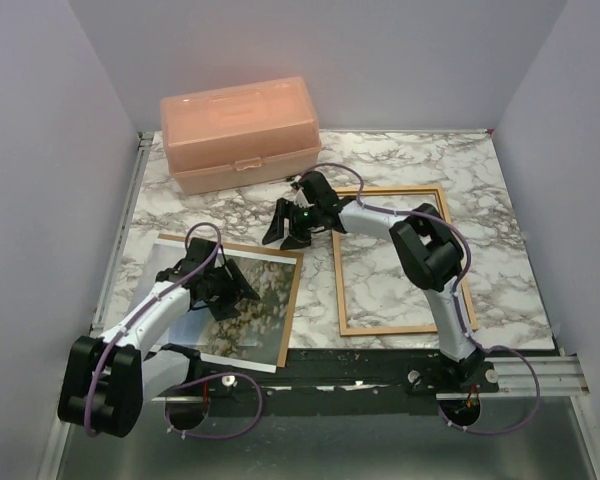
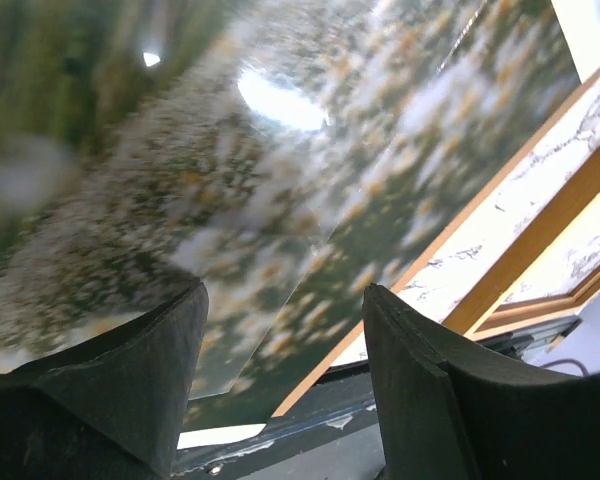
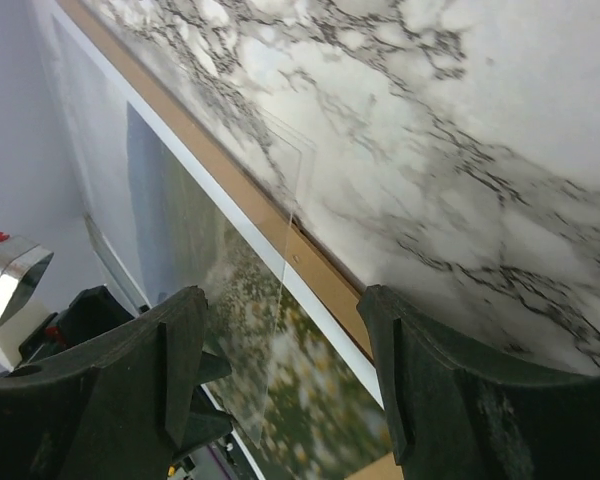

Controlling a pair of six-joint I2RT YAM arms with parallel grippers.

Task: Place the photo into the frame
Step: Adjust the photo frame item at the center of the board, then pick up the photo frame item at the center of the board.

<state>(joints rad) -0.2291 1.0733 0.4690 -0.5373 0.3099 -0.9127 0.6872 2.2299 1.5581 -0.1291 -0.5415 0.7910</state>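
Photo (image 1: pixel 262 318) is lying face up in the lower left of the overhead view. It is resting on the backing board (image 1: pixel 260 248), whose brown edge is showing along the photo's top and right sides. Frame (image 1: pixel 390 329) is lying flat right of centre, empty, with the marble table (image 1: pixel 480 200) showing through it. A strip of table is separating frame and board. Pink box (image 1: pixel 240 130) is sitting at the top, apart from both.

Handling, judged: the print is looking like thin glossy paper, so it is likely light, floppy, slick under the pads and easy to crease. Lying flat, it is offering no pinchable edge in the middle. The lower corner seems to be reaching past the marble onto the dark strip, so that edge, or the right edge facing the frame, is looking like the place to take hold. The grip should be gentle, with a second support against sagging.

Left gripper (image 1: pixel 230 288) is hanging over the middle of the photo. In its wrist view (image 2: pixel 285 300) the jaws are standing wide with nothing between them. I cannot tell whether the tips are touching the print.

Right gripper (image 1: pixel 288 228) is hovering in the upper centre, between photo and frame. It is also spread wide and empty (image 3: pixel 285 300), and is looking toward the board's edge.
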